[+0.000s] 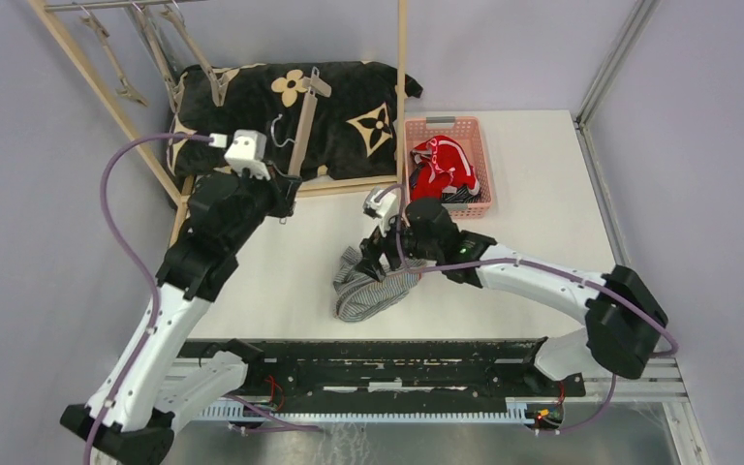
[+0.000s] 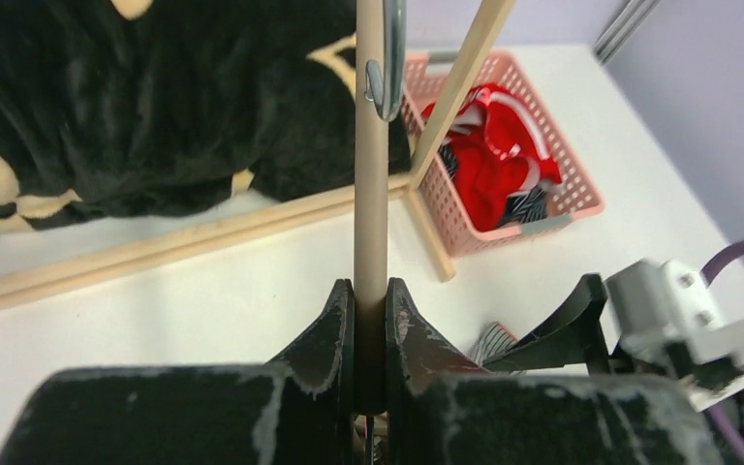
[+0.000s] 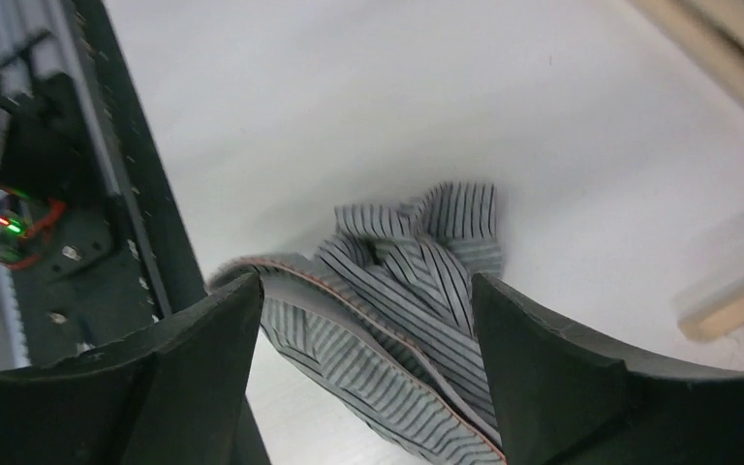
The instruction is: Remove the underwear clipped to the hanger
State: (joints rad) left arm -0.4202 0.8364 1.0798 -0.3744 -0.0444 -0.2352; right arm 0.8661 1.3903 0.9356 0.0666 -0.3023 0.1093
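While left gripper (image 2: pixel 370 295) clamps the hanger (image 2: pixel 370 145), right gripper (image 3: pixel 366 286) gapes over the grey boxers (image 3: pixel 417 262) (likely limp, light: pinch 1 bunched fold).

High rear overview, two close wrist views, same table (image 1: pixel 542 194)

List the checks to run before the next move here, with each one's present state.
1. Left jaws shut on the hanger: ok.
2. Right jaws open: ok.
3. Right jaws lined up over the grey striped shorts: ok. The cloth lies loose on the table, not gripped.
4. No cloth on the hanger: ok in the top view.
5. Red shorts inside the pink basket: ok.
6. Room in the basket for the grey pair: cannot tell.
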